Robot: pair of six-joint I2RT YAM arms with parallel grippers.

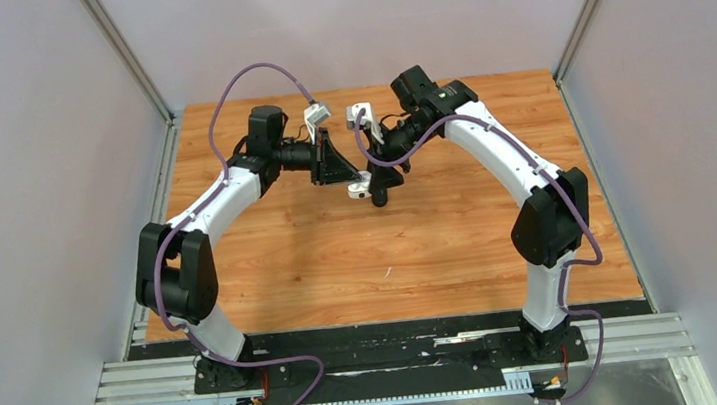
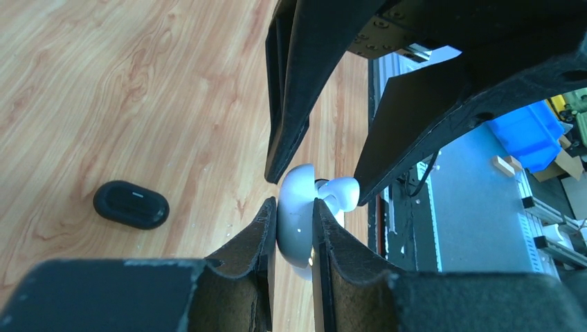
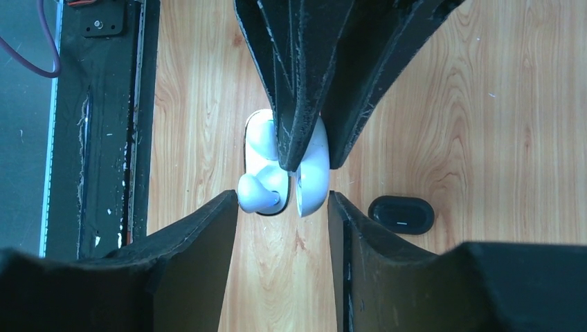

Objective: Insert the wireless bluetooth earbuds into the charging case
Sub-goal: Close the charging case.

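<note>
Two robot arms arch in from the near edge of a wooden table (image 1: 419,246) and meet above its middle, tips almost touching.

Between them is a small white charging case (image 3: 313,185), hinged open and held up off the table. The left pincer (image 2: 294,207) pinches the case's domed lid, with one finger flat against each face of that thin shell. The lid stands on edge between those fingers.

One white earbud (image 3: 257,194) sits at the lower end of the case's other half, the base. Its rounded body bulges out past the rim, so it is not fully seated. Further up the base there is another pale rounded shape, but it is too hidden by the left pincer's fingers to identify.

The right pincer (image 3: 282,200) comes in from the opposite side with its fingers apart. One fingertip is at the earbud and the other is at the edge of the lid, so the open case lies between them. It is not possible to tell whether these fingers press on the earbud and case or only bracket them.

One black oval case (image 3: 401,214) lies closed and flat on the table, just beside the meeting point and apart from both pincers. No other earbuds can be made out in these views.
</note>
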